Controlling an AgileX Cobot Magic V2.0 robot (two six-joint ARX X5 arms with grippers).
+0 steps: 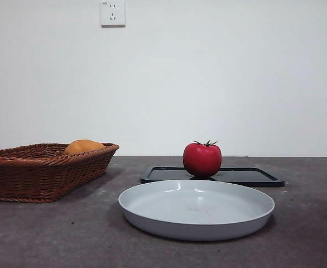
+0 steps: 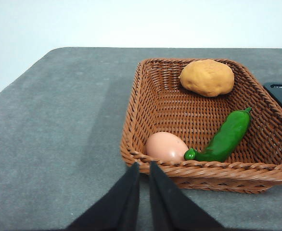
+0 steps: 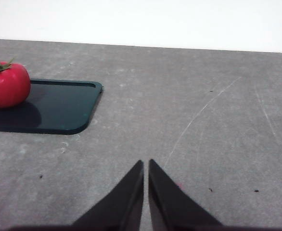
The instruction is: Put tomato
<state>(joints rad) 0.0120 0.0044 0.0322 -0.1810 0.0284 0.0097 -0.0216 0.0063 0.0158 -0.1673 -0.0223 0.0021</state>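
Observation:
The glossy red tomato [image 1: 202, 159] with a dark green stem stands upright on a flat black tray [image 1: 247, 176] behind the plate. It also shows in the right wrist view [image 3: 7, 84], on the tray [image 3: 59, 108]. My right gripper [image 3: 146, 166] is shut and empty over bare table, well apart from the tomato. My left gripper [image 2: 144, 168] is shut and empty, just outside the near rim of the wicker basket [image 2: 131, 120]. Neither gripper shows in the front view.
A shallow pale grey plate [image 1: 152, 215] lies empty in front of the tray. The brown wicker basket [image 1: 35, 173] at the left holds an orange-yellow rounded fruit [image 2: 207, 77], a green pepper [image 2: 225, 137] and a pinkish egg-like thing [image 2: 166, 146].

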